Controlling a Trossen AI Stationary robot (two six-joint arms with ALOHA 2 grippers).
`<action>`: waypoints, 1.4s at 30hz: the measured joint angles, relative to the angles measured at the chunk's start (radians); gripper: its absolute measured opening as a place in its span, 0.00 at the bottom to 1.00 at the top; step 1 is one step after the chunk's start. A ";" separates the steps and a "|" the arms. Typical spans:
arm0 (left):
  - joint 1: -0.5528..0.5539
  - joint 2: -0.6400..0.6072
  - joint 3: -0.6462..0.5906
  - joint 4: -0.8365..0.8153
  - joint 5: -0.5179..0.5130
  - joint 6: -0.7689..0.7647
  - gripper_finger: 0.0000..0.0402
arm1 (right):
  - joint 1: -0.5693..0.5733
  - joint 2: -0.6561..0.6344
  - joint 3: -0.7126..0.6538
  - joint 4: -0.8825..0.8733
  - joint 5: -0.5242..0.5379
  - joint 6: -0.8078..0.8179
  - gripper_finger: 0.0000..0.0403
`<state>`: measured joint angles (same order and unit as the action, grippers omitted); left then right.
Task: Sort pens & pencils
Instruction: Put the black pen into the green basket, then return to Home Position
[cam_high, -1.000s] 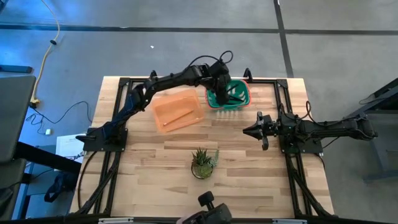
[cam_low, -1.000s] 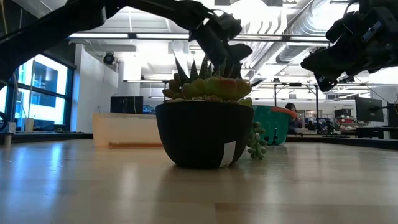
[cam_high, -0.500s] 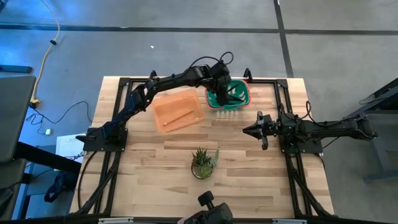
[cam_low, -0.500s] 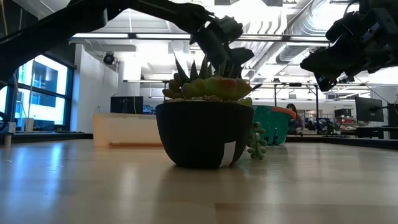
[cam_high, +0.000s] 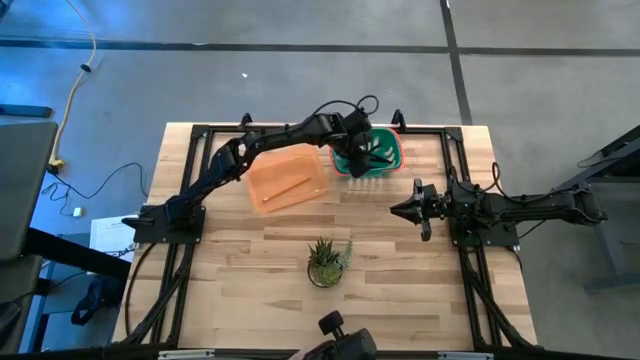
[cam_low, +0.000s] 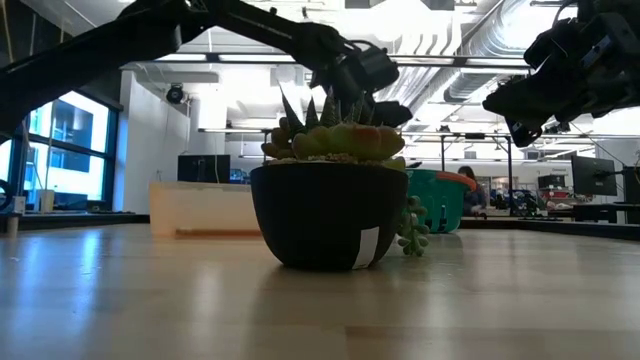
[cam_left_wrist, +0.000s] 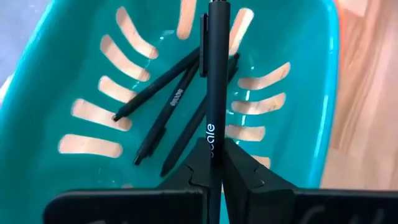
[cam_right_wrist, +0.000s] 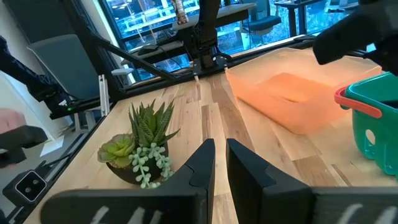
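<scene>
Left wrist view: the left pincer (cam_left_wrist: 211, 163) is clamped on one black pen (cam_left_wrist: 214, 81), above the teal basket (cam_left_wrist: 68, 74). Three more pens (cam_left_wrist: 171, 102) lie inside this basket. The right pincer (cam_high: 397, 210), nearly closed and holding nothing, hovers beside the basket.

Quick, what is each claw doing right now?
Left claw: closed on a black pen above the teal basket.
Right claw: holding nothing, fingers nearly together.

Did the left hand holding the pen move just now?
Yes. The left hand, shut on a black pen, moved down slightly toward the teal basket, staying above it.
</scene>
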<state>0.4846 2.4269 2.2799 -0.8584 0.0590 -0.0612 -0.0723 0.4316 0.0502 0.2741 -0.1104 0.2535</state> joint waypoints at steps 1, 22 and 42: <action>0.000 0.000 0.000 -0.001 -0.004 0.000 0.01 | 0.000 0.000 0.000 0.000 0.000 0.000 0.08; -0.001 -0.001 0.000 0.011 -0.007 0.002 0.11 | 0.000 0.000 0.000 0.000 -0.001 0.000 0.08; -0.002 -0.003 0.000 0.015 0.025 0.003 0.23 | 0.000 0.000 0.000 0.000 -0.003 0.011 0.08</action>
<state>0.4824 2.4237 2.2799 -0.8439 0.0845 -0.0585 -0.0723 0.4316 0.0502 0.2741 -0.1139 0.2649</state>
